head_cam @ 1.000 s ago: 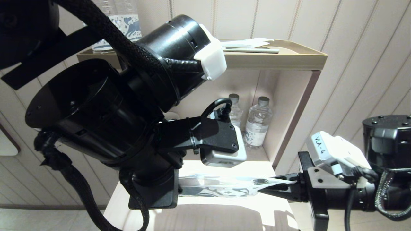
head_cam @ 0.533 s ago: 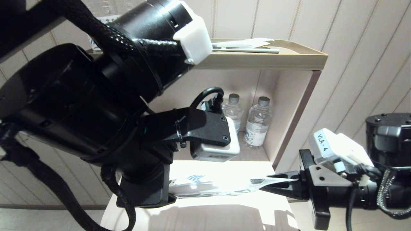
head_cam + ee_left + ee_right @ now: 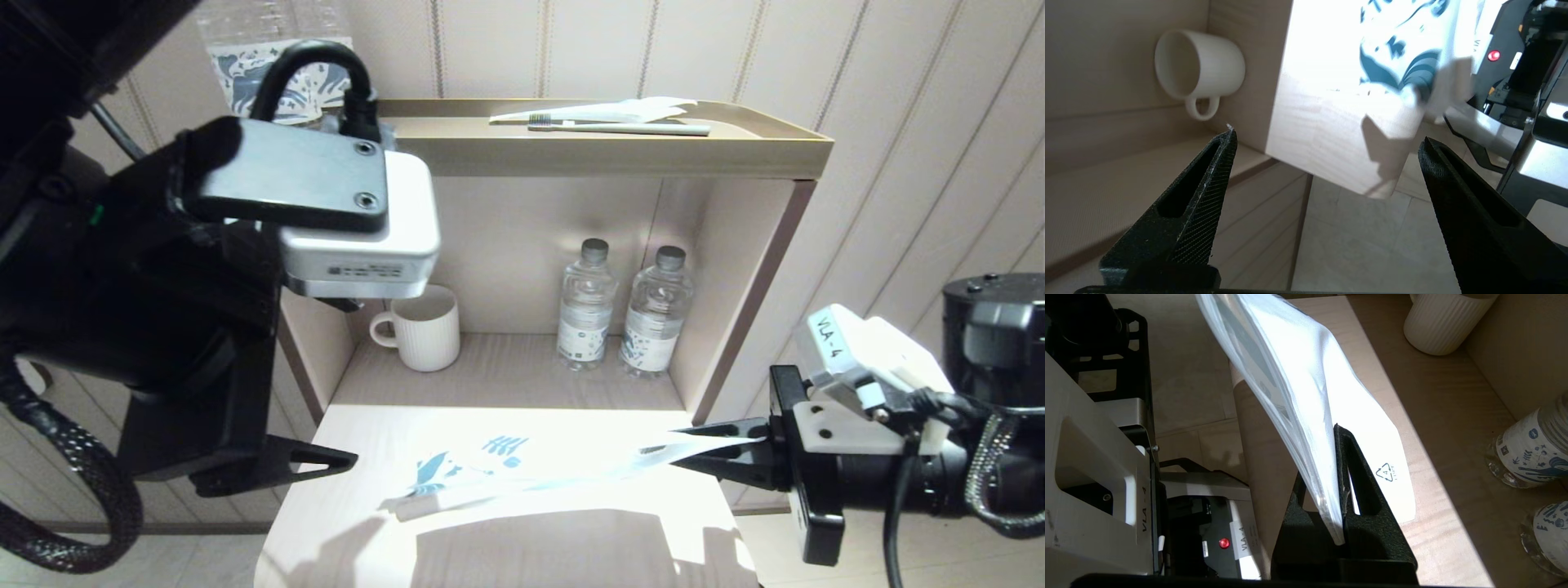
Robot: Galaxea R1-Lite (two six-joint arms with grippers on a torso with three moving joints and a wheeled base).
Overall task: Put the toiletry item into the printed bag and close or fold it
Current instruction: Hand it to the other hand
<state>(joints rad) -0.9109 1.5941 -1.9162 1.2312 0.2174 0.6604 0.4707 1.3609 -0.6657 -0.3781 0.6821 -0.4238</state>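
White printed bag pinched in right tool; left tool splayed, empty, beside ribbed mug.

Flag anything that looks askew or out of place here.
The printed pouch hangs slanted: the right pincer pinches one end up while the other end sags onto the table. The open left pincer is clear of it.

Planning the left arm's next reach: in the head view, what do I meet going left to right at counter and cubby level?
Left claw, open → white mug → printed bag → two water bottles → right claw, shut on the printed bag's edge.
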